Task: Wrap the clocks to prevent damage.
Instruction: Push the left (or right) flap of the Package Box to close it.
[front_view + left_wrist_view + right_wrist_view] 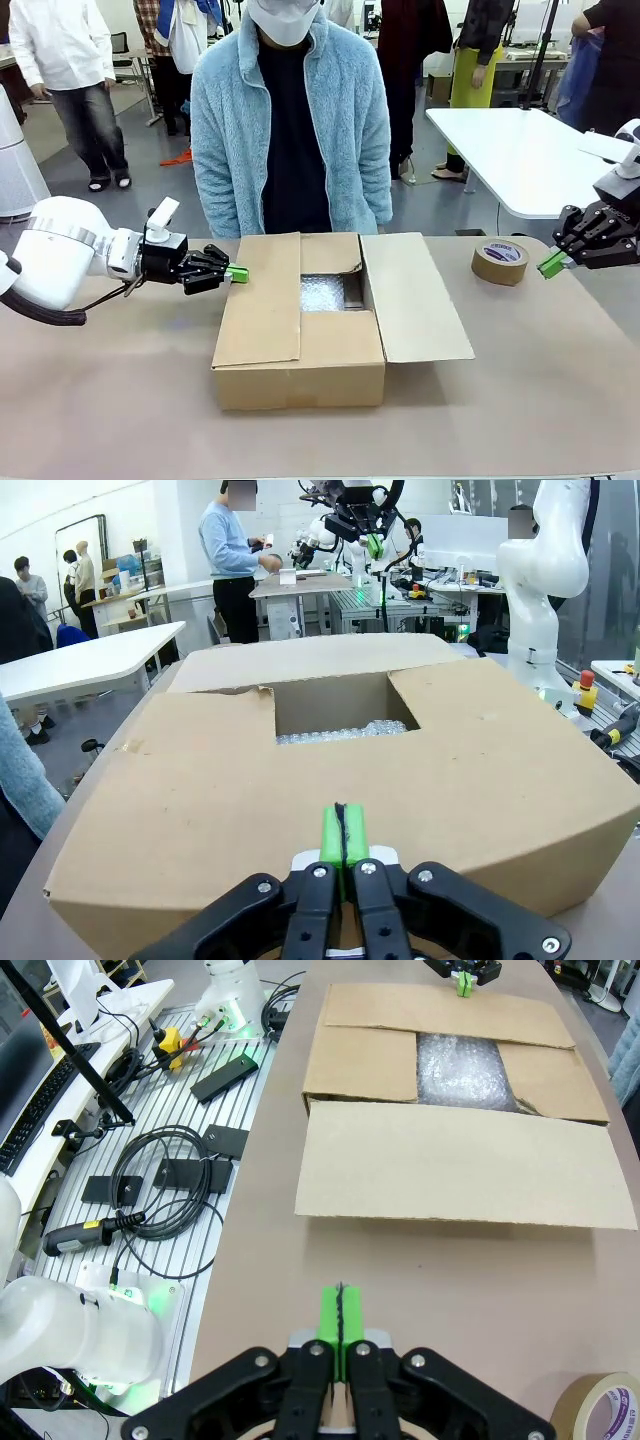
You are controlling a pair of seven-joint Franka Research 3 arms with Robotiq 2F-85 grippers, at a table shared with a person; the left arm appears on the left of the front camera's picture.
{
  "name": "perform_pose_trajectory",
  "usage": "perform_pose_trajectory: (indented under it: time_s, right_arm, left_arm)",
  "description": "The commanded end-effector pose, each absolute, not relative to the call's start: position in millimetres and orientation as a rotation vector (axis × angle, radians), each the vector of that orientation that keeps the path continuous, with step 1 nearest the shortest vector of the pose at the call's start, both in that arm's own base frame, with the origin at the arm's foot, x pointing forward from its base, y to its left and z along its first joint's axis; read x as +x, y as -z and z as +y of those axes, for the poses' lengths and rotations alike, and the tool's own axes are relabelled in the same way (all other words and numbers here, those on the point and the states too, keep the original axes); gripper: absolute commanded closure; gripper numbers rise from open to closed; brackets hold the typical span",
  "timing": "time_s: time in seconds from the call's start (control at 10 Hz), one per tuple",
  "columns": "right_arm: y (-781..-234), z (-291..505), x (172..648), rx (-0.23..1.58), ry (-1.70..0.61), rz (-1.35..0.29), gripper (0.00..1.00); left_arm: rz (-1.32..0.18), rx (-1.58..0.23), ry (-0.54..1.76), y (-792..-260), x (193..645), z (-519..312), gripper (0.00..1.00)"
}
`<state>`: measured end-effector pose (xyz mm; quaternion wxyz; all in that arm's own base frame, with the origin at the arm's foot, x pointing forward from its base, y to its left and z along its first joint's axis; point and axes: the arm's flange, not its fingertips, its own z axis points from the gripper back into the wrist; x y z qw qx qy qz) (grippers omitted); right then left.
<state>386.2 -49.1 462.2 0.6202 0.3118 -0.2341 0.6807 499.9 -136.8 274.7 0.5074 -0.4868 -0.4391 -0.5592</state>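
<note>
Front view is showing the wide brown table (pixel 100 400) with the big tan cardboard box (pixel 300 370) sitting mid-table, one long flap (pixel 415 300) lying open to the robot's right and the other flaps folding partly over the top. A person in a pale blue fleece jacket (pixel 225 130) is standing just behind it. Clear bubble wrap (pixel 322 293) is peeking through the gap. The clocks may be lying beneath it, but I cannot tell from here. That wrap is looking light, soft and crushable, so a loose edge seems the best place to pinch, and anything glass-faced underneath is calling for gentle handling. The brown roll of packing tape (pixel 500 260) is resting right of the box. The left gripper (pixel 238 273) is hovering just beside the box's left edge, green pads pressed together on nothing. The right gripper (pixel 552 264) is hanging near the tape, likewise closed and empty.
</note>
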Motion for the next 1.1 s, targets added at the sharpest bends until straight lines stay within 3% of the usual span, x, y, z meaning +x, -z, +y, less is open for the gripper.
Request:
perform_pose_trajectory:
  time_s: [0.0, 0.6, 0.8, 1.0]
  right_arm:
    - [-463, -51, 385, 0.721, -1.583, -0.545, 0.99]
    - [-462, -49, 386, 0.717, -1.565, -0.538, 0.99]
    - [-421, -76, 413, 0.889, -1.55, -0.752, 0.99]
    - [-386, -95, 448, 0.881, -1.411, -0.931, 0.99]
  left_arm:
    - [-1.057, -1.169, 1.345, -271, 500, -138, 0.99]
    - [-1.057, -1.169, 1.345, -271, 500, -138, 0.99]
    - [-1.057, -1.169, 1.345, -271, 500, -138, 0.99]
    - [-1.057, -1.169, 1.345, -271, 500, -138, 0.99]
